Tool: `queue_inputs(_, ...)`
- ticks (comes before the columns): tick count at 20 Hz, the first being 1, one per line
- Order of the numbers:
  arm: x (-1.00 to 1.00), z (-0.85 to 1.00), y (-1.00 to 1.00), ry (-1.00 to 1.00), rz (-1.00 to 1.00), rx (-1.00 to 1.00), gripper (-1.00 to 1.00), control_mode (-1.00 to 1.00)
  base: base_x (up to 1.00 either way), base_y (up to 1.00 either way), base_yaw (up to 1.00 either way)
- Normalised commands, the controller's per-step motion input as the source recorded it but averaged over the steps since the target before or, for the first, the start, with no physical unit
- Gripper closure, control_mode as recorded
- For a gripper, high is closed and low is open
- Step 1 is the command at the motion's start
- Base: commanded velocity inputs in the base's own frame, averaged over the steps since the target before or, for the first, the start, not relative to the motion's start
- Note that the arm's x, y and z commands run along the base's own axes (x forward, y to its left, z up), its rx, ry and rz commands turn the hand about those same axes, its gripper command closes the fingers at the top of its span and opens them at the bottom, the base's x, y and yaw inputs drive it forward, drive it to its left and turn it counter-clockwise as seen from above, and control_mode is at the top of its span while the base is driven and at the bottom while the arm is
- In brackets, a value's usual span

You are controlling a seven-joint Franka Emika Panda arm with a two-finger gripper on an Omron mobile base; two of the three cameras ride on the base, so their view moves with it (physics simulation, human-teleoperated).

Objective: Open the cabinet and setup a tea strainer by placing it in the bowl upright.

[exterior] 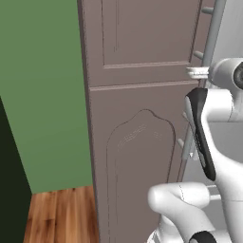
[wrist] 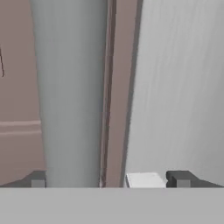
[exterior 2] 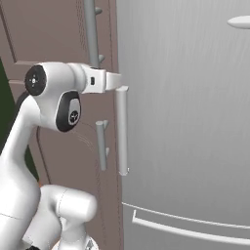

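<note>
The cabinet (exterior: pixel 142 57) is a tall brown-mauve unit, and its upper panel door is closed. A long grey bar handle (exterior: pixel 214 33) (exterior 2: pixel 90 29) (wrist: pixel 70 96) runs down the door's right edge. My gripper (exterior: pixel 197 72) (exterior 2: pixel 108 81) (wrist: pixel 109 179) is right at this handle and open. In the hand view the bar stands between the two fingertips (wrist: pixel 37 179), nearer the left one, with no contact visible. The tea strainer and the bowl are out of view.
A silver-grey fridge (exterior 2: pixel 195 97) with a pale vertical handle (exterior 2: pixel 122 129) stands directly right of the cabinet. Below the upper door is a lower cabinet door (exterior: pixel 137 156) with its own short handle (exterior 2: pixel 101 144). A green wall (exterior: pixel 42 95) and wood floor (exterior: pixel 57 213) lie to the left.
</note>
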Motion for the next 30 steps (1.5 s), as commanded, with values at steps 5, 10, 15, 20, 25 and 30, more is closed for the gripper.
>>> queue_inputs(5, -0.01, 0.21, -0.32, 0.05, -0.03, 0.4, -1.0, -1.0, 0.0, 0.0, 0.0)
queue_inputs(10, -0.1, 0.27, -0.34, 0.01, 0.0, 0.44, -1.0, -1.0, 0.0, 0.0, 0.0)
queue_inputs(15, 0.0, 0.18, -0.04, 0.0, 0.08, 0.15, -1.0, -1.0, 0.0, 0.0, 0.0)
queue_inputs(20, 0.0, 0.2, 0.02, -0.01, 0.05, -0.09, -1.0, -1.0, 0.0, 0.0, 0.0)
queue_inputs(25, 0.06, 0.28, 0.17, 0.0, 0.05, -0.23, -1.0, -1.0, 0.0, 0.0, 0.0)
queue_inputs(30, 0.08, 0.33, 0.07, 0.0, 0.05, -0.1, -1.0, -1.0, 0.0, 0.0, 0.0)
